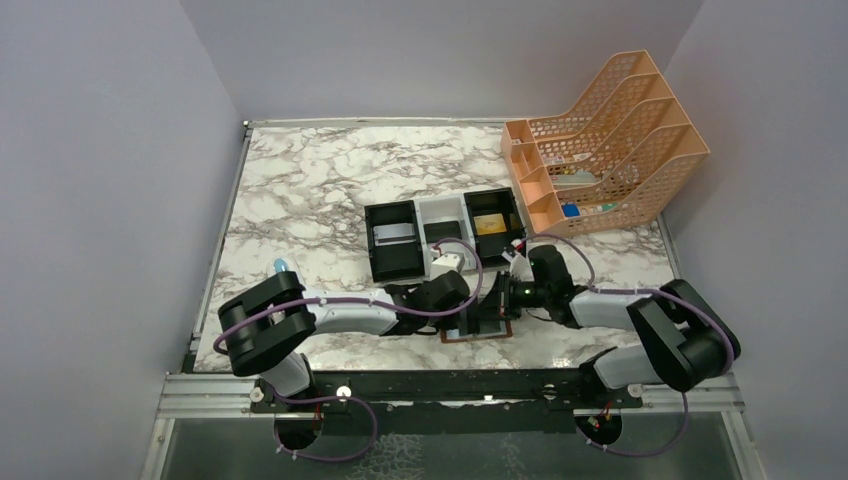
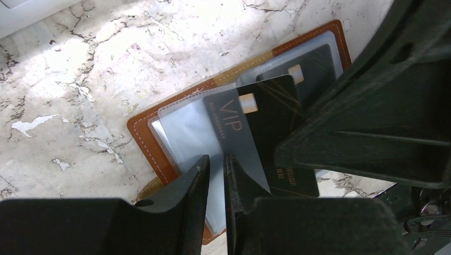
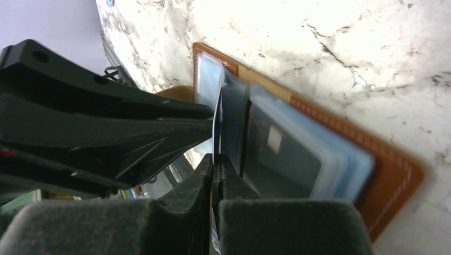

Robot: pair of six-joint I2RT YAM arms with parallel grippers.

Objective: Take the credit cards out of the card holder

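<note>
**Top external view.** On the marbled worktop (image 1: 320, 180), the left pincer (image 1: 468, 318) and right pincer (image 1: 497, 312) meet tip to tip over the card holder (image 1: 500, 333). The holder lies open near the front edge, between the two arm bases and largely covered by the pincers. Just behind it stands a three-compartment tray (image 1: 445, 262), with a gold-tan card (image 1: 490, 225) in its right compartment. A peach file rack (image 1: 600, 140) sits at the far right corner.

**Left wrist view.** The brown card holder (image 2: 143, 133) lies flat with its clear pocket leaves fanned out. The left pincer (image 2: 217, 159) is closed to a narrow slit, resting on one clear pocket leaf (image 2: 183, 133). A dark card (image 2: 266, 117) marked "VIP" sticks partly out of the pockets. Its right part passes under the right pincer. A second dark card (image 2: 319, 66) sits inside the far pocket.

**Right wrist view.** The right pincer (image 3: 214, 170) is fully closed, its fingers clamped on the thin edge of the dark card, which is seen edge-on and raised off the holder (image 3: 393, 175). The left pincer's tip (image 3: 207, 114) meets the leaves from the left. The second dark card (image 3: 287, 159) remains in its sleeve.
</note>
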